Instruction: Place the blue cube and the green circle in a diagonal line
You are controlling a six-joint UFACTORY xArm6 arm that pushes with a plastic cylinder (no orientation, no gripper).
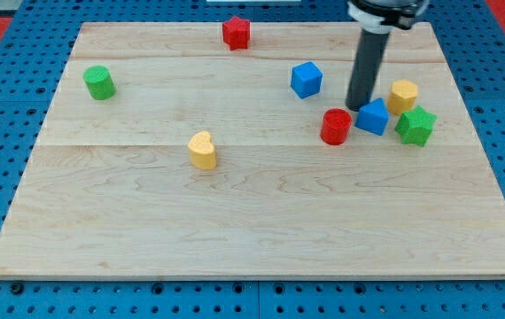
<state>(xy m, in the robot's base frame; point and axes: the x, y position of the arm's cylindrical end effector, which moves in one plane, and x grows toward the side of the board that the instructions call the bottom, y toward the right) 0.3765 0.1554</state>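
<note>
The blue cube sits right of centre in the upper half of the wooden board. The green circle, a short cylinder, stands far off near the board's upper left edge. My tip is at the end of the dark rod that comes down from the view's top. It rests to the lower right of the blue cube, a small gap away. It touches or nearly touches a second blue block just to its right.
A red cylinder stands just below and left of the tip. A yellow block and a green star crowd the right side. A red star sits at the top edge. A yellow heart lies left of centre.
</note>
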